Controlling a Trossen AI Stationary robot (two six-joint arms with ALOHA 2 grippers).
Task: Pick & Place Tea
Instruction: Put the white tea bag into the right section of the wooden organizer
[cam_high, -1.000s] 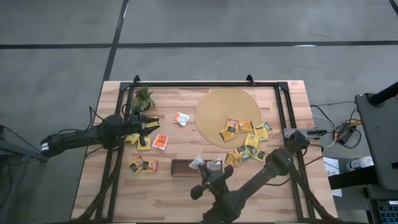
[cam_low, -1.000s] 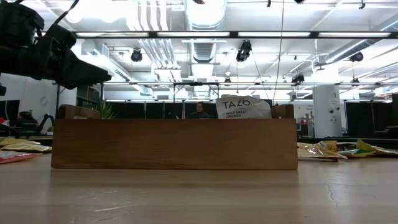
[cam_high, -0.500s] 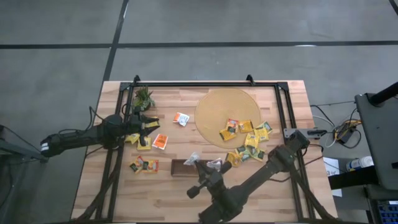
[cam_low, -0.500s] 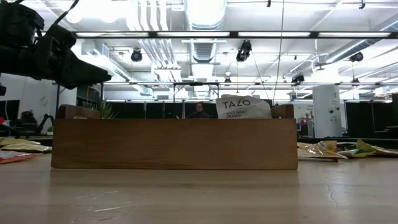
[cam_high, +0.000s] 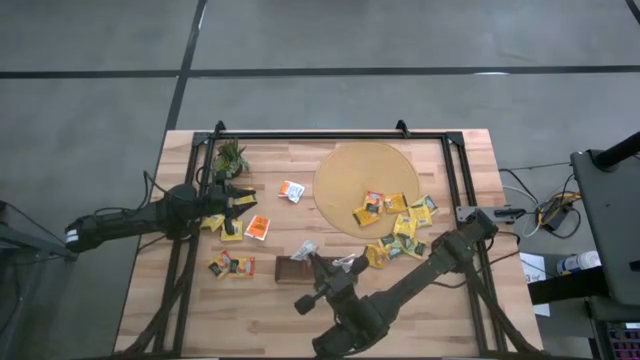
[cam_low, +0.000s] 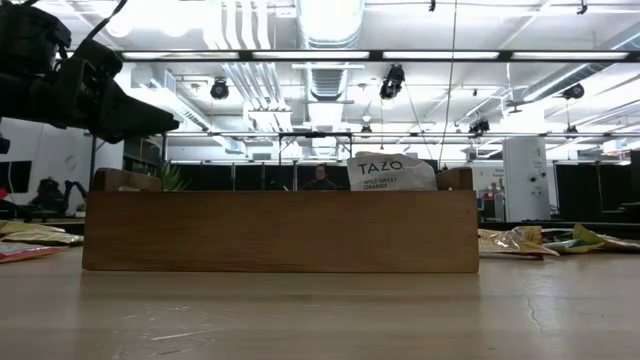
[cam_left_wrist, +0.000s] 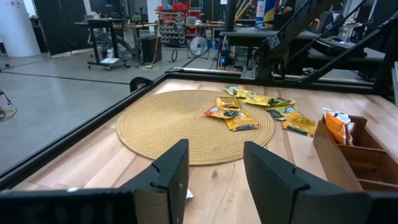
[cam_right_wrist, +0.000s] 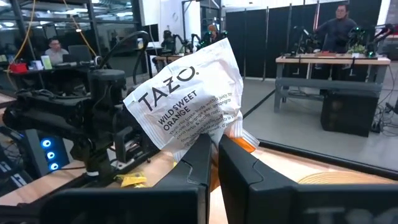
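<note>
Above table (cam_high: 300, 310), right jaws (cam_right_wrist: 214, 152) pinch white sachet (cam_right_wrist: 186, 102); left jaws (cam_left_wrist: 214, 168) parted.

The white-and-orange sachet (cam_right_wrist: 189, 102) pinched in the right gripper (cam_right_wrist: 214, 158) reads "TAZO WILD SWEET ORANGE"; the same "TAZO", with smaller print below, shows on a sachet in the tray (cam_low: 391, 172) standing above the tray's far wall (cam_low: 280, 230)

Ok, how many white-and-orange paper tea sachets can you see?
4 sachets: two on the table left of the round woven mat, one in the dark brown tray, one pinched in the right gripper. Others may be hidden.
</note>
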